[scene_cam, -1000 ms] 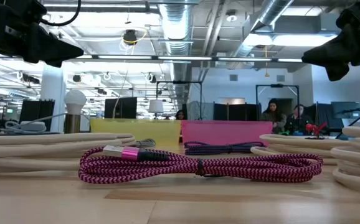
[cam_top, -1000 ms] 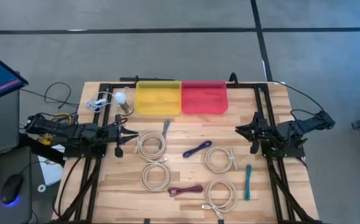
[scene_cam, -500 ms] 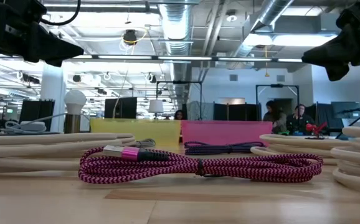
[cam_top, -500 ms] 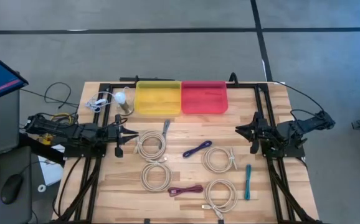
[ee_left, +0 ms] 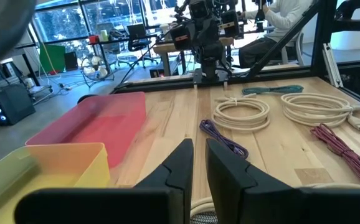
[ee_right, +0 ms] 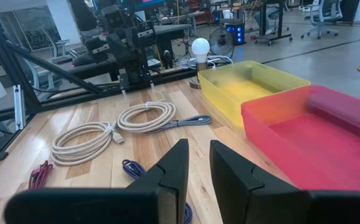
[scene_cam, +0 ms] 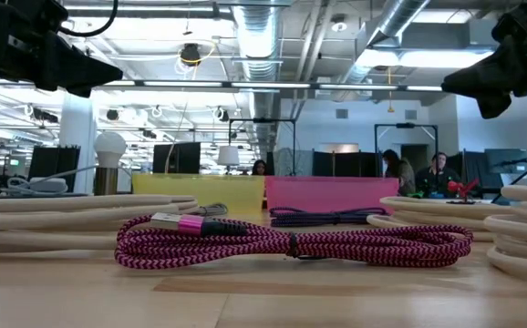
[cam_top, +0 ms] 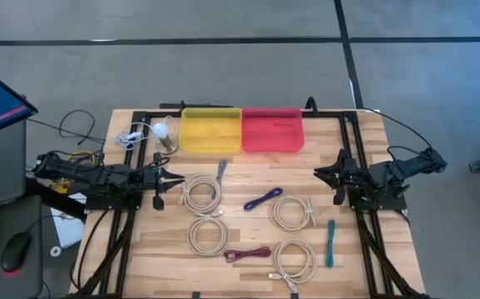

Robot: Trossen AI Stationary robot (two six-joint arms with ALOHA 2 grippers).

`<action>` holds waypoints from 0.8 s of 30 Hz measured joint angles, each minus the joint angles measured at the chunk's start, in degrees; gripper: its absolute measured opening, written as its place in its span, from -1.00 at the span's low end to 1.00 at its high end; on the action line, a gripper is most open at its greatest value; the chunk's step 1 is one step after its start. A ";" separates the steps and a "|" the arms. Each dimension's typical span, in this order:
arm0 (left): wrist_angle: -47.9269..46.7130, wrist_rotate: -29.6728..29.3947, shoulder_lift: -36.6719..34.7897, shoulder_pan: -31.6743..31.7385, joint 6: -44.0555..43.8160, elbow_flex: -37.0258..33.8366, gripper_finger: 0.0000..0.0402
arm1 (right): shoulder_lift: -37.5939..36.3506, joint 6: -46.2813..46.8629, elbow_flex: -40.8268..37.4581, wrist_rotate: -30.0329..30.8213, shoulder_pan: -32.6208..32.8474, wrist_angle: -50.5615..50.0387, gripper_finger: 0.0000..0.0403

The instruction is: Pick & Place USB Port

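Several coiled USB cables lie flat on the wooden table: cream coils [cam_top: 200,195], a purple cable [cam_top: 262,199], a magenta cable [cam_top: 248,253] that fills the front of the low view [scene_cam: 291,244], a teal cable [cam_top: 330,242] and a grey cable [cam_top: 221,171]. A yellow bin [cam_top: 211,130] and a red bin [cam_top: 271,129] stand side by side at the far edge. My left gripper [cam_top: 178,177] hovers at the table's left side, pointing level toward the middle, its fingers [ee_left: 183,155] almost together with nothing between them. My right gripper [cam_top: 317,173] hovers at the right side, likewise shut and empty [ee_right: 198,149].
A small lamp with a white bulb [cam_top: 164,133] and a white cord stand left of the yellow bin. Black frame rails [cam_top: 350,141] run along the table's left, right and far sides. People sit at desks in the room beyond the table [scene_cam: 396,169].
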 joint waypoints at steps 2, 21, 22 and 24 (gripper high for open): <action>0.02 0.00 0.00 0.00 0.01 0.00 -0.78 | 0.00 0.00 0.00 0.06 0.00 0.01 -0.71; 1.11 0.01 0.00 0.00 0.00 0.00 -0.78 | 0.00 0.01 -0.01 0.06 0.00 0.02 -0.71; 1.43 -0.01 0.00 -0.01 0.00 0.00 -0.78 | 0.00 0.00 0.00 0.06 0.00 0.02 -0.71; 2.43 0.00 0.02 -0.01 -0.03 -0.01 -0.78 | 0.00 0.02 0.01 0.11 0.00 0.12 -0.71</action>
